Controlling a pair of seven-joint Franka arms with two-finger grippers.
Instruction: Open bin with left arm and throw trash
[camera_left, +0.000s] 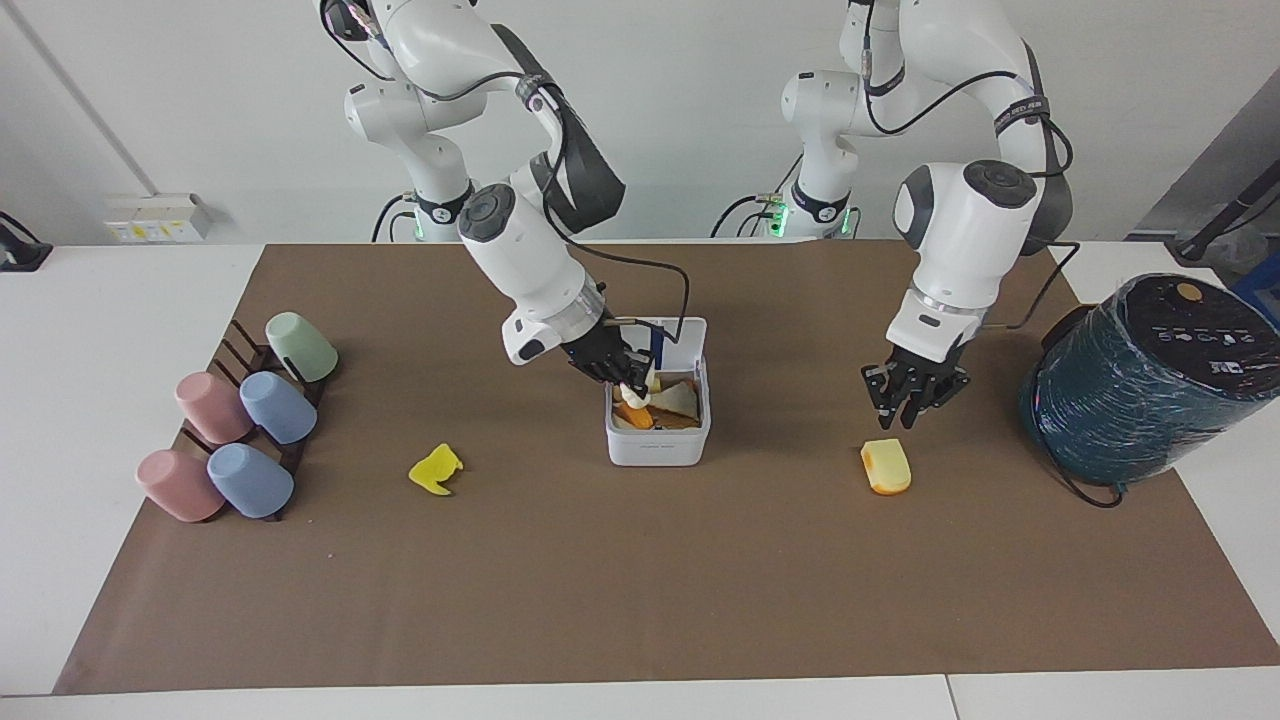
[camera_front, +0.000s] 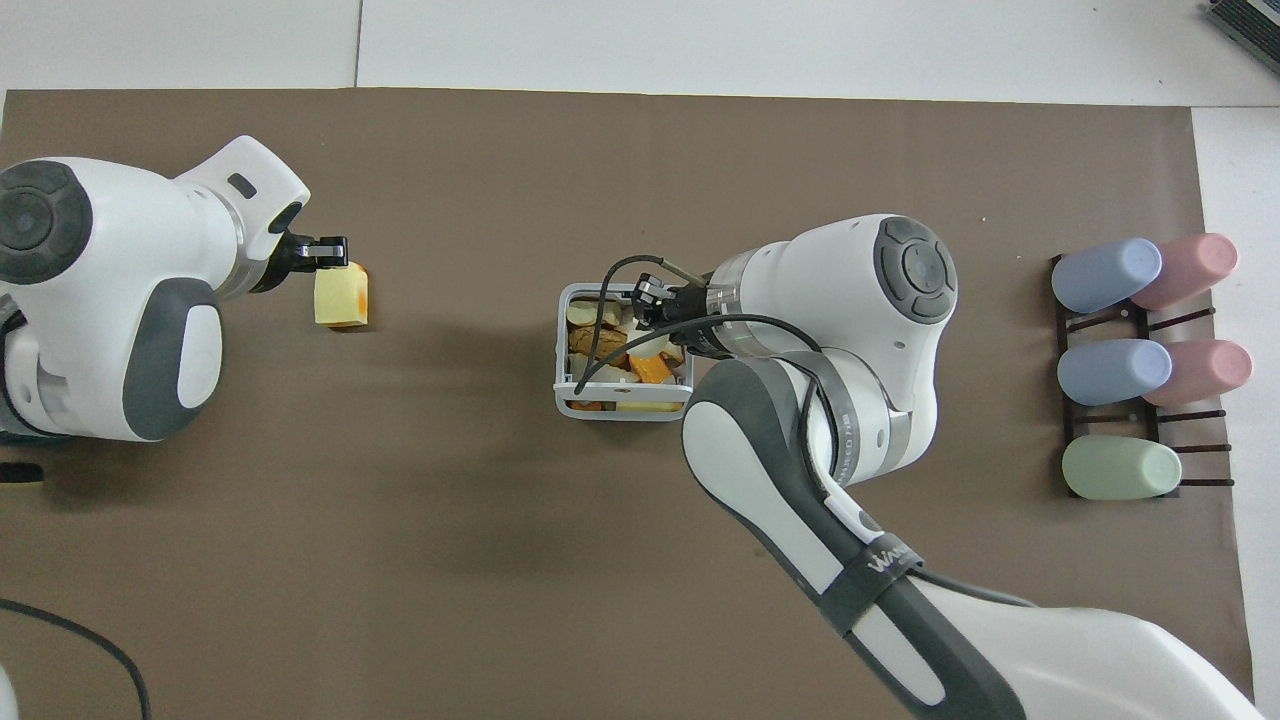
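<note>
Two claws work at once: our right claw (camera_left: 630, 385) pinches the cream piece (camera_left: 634, 392) over the open bin (camera_left: 657, 443) mid-tabletop — we should release low, inside the walls. Our left claw (camera_left: 903, 400), spread, hovers above the orange block (camera_left: 886, 467).

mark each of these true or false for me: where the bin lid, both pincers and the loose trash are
1. The bin has its lid up. True.
2. The right pincer holds a cream piece over the bin. True.
3. The left pincer grips the yellow-orange block. False: it hangs open just above it.
4. The bright yellow scrap is inside the bin. False: it lies on the mat toward the cups.
</note>
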